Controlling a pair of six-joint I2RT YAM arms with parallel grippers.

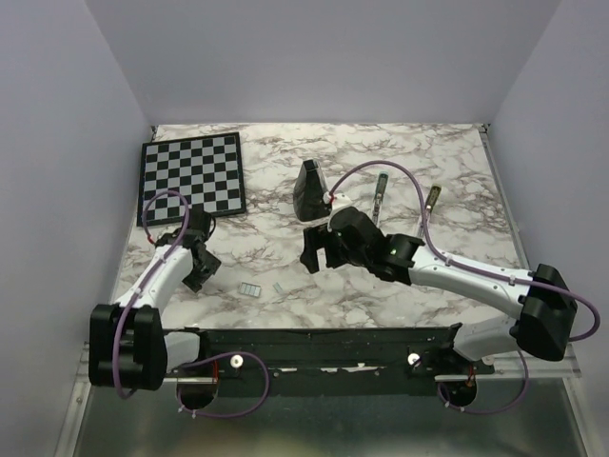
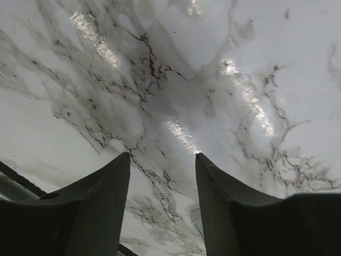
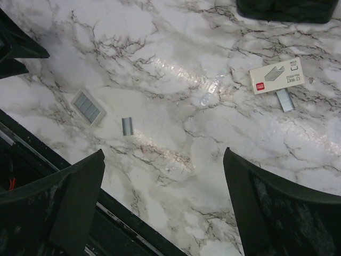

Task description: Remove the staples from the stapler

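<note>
The stapler (image 1: pixel 380 197), a slim light-blue and silver bar, lies on the marble table beyond my right arm, clear of both grippers. A strip of staples (image 3: pixel 127 126) lies flat beside a small pale tray (image 3: pixel 88 107) holding grey staple blocks. A second strip (image 3: pixel 285 100) lies next to a white staples box (image 3: pixel 276 76). My right gripper (image 3: pixel 163 151) hovers open over bare marble, nothing between its fingers. My left gripper (image 2: pixel 162 154) is open and empty near the tray (image 1: pixel 250 289), at the left.
A black wedge (image 1: pixel 309 188) stands mid-table behind my right gripper (image 1: pixel 316 249). An olive-brown bar (image 1: pixel 430 202) lies right of the stapler. A checkerboard (image 1: pixel 192 174) sits at the far left. A black rail (image 1: pixel 333 338) runs along the near edge.
</note>
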